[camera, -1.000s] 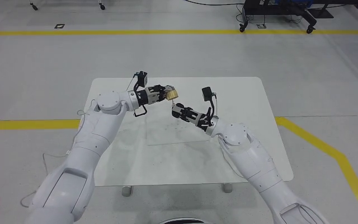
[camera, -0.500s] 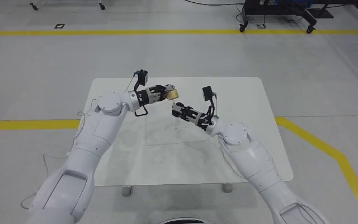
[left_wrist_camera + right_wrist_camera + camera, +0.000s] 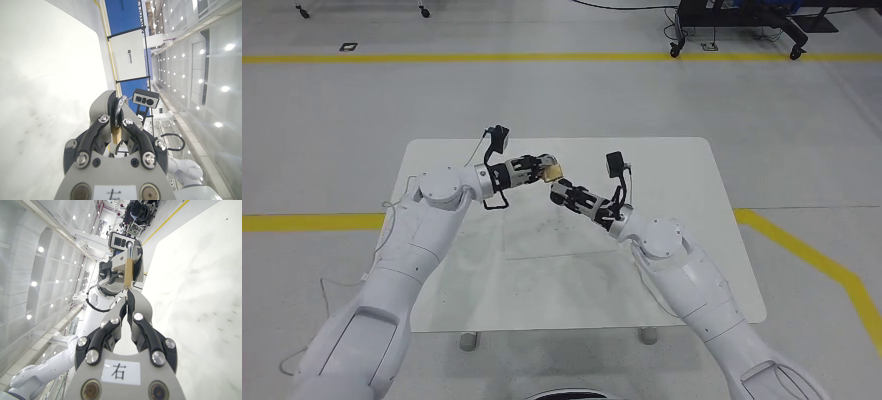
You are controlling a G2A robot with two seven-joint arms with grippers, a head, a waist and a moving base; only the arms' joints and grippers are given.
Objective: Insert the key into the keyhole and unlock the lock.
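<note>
White table (image 3: pixel 682 200), rounded corners, standing on grey floor (image 3: pixel 802 110). Small dark scuff marks (image 3: pixel 220 329) scattered across its top near the middle.

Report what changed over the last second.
The right gripper moved in toward the lock, so its tip is now almost touching the brass body. The left gripper kept its hold on the lock, which barely shifted.

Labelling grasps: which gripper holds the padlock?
The left gripper, shut on the brass padlock by its shackle; the right gripper, shut, sits at the padlock's base.
</note>
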